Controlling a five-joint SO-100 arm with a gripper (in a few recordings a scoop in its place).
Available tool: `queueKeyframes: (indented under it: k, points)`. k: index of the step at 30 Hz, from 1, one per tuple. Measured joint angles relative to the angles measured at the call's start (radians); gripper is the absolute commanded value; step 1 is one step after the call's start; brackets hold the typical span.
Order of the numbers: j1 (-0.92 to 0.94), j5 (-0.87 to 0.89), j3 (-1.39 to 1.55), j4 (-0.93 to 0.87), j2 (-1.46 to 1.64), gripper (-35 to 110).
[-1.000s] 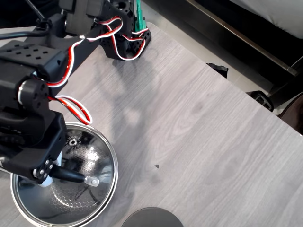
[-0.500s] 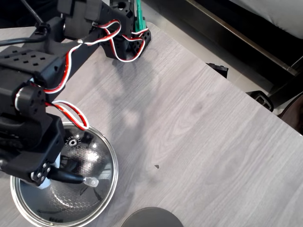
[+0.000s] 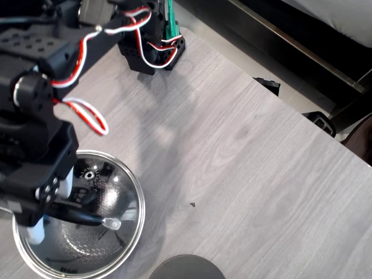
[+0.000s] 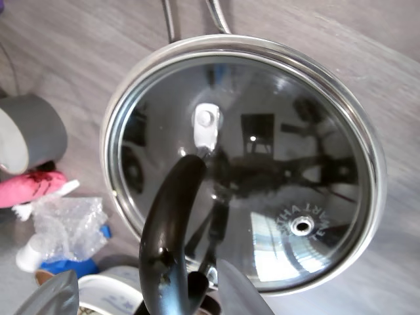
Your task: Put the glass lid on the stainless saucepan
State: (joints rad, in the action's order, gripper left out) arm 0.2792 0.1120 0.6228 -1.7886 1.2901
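Here, in the overhead view, the black arm hangs over the pan (image 3: 35, 264) at the bench's (image 3: 244, 151) lower left. The glass lid (image 3: 116, 203) sits on the pan. In the wrist view, the end effector (image 4: 147, 298) is partly open around the lid's black handle (image 4: 172, 216); contact is unclear.

In the overhead view the arm hides the glass lid's (image 3: 110, 203) left part; the pincer's (image 4: 141, 295) tips are visible.

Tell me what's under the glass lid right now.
The glass lid sits on the stainless saucepan; its honeycomb interior shows through the glass overhead. The gripper covers part of it.
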Motion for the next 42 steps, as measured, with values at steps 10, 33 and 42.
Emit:
queueKeyframes:
  k: [10,33,42]
  points:
    - [-0.150,-0.026,0.752,0.169,0.569,6]
    - [-0.354,-0.057,2.387,0.583,2.017,0]
    - [-0.313,-0.055,2.459,0.552,2.017,0]
